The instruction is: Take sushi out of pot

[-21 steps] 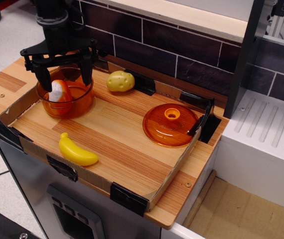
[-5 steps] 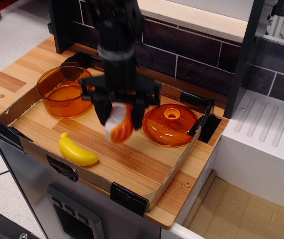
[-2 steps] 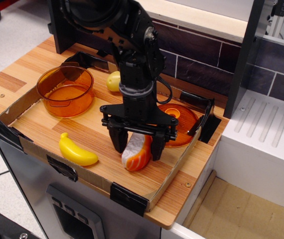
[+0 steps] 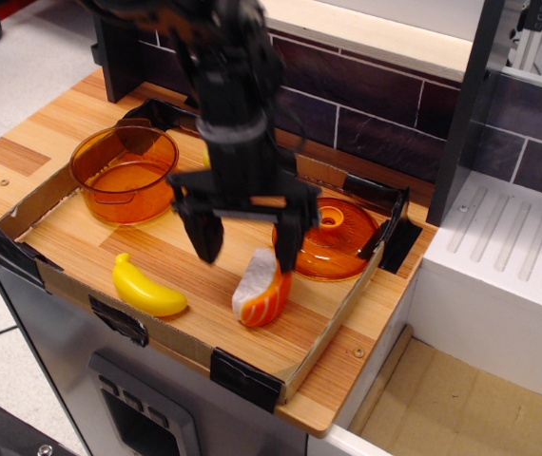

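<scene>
The sushi (image 4: 261, 292), a white block with an orange striped top, lies tilted on the wooden tray floor near the front, right of the banana. The transparent orange pot (image 4: 125, 174) stands empty at the tray's back left. My gripper (image 4: 247, 249) is open, its two black fingers spread wide just above and behind the sushi; the right finger (image 4: 287, 239) is close to the sushi's upper end. Nothing is held between the fingers.
A yellow banana (image 4: 147, 288) lies at the front left. The orange domed lid (image 4: 333, 236) with a knob sits right behind the sushi. The cardboard tray wall (image 4: 252, 372) runs along the front. A dark tiled wall stands behind. The potato is hidden behind my arm.
The sushi was lifted out of the pot, carried right and forward, and set on the tray floor. The gripper has opened wider, let go and risen slightly.
</scene>
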{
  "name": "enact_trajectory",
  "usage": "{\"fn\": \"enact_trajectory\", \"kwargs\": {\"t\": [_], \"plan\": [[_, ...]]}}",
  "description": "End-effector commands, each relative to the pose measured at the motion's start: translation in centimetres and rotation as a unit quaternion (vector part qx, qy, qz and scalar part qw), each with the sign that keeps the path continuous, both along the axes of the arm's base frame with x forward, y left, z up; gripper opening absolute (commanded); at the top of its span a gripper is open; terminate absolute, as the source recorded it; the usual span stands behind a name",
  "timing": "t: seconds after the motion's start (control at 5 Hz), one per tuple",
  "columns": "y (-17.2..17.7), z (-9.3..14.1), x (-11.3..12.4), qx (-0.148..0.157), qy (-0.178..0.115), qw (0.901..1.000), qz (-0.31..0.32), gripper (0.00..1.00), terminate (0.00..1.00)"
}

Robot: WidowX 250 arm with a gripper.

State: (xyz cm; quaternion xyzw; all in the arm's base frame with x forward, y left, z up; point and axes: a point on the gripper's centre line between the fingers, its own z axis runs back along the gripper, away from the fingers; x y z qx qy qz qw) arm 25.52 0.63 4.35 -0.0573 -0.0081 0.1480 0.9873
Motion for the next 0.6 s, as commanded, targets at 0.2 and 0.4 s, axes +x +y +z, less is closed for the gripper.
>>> {"fn": "enact_trajectory", "kwargs": {"t": [0.2,0.4], "plan": [[4.73,8.02,1.50,-0.060,-0.061,0.9945,0.060,1.00,0.00],[4.73,8.02,1.50,-0.060,-0.061,0.9945,0.060,1.00,1.00]]}}
